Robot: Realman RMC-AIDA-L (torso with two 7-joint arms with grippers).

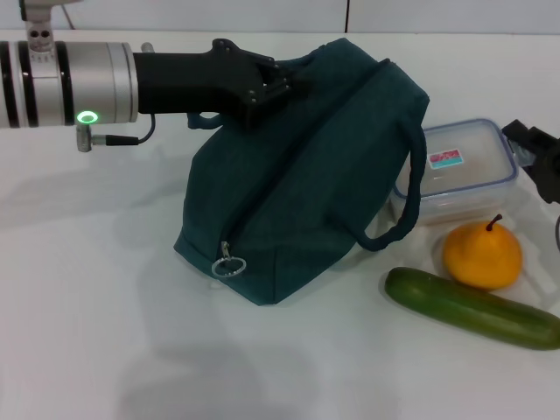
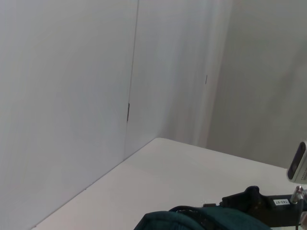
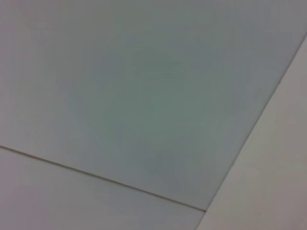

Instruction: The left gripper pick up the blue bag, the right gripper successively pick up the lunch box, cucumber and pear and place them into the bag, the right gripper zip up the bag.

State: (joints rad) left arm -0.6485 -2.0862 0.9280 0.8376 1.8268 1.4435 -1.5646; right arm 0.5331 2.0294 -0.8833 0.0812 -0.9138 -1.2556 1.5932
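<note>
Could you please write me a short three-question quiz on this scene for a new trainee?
1. True or false: the lunch box is already inside the bag.
2. Which lies nearest the table's front edge: (a) pear, (b) cucumber, (c) lunch box?
3. Fill in: the left pincer is at the bag's ____.

Key: 1. False; it sits on the table behind the pear. 2. b. 3. Top. The right pincer is closing on the lunch box.
</note>
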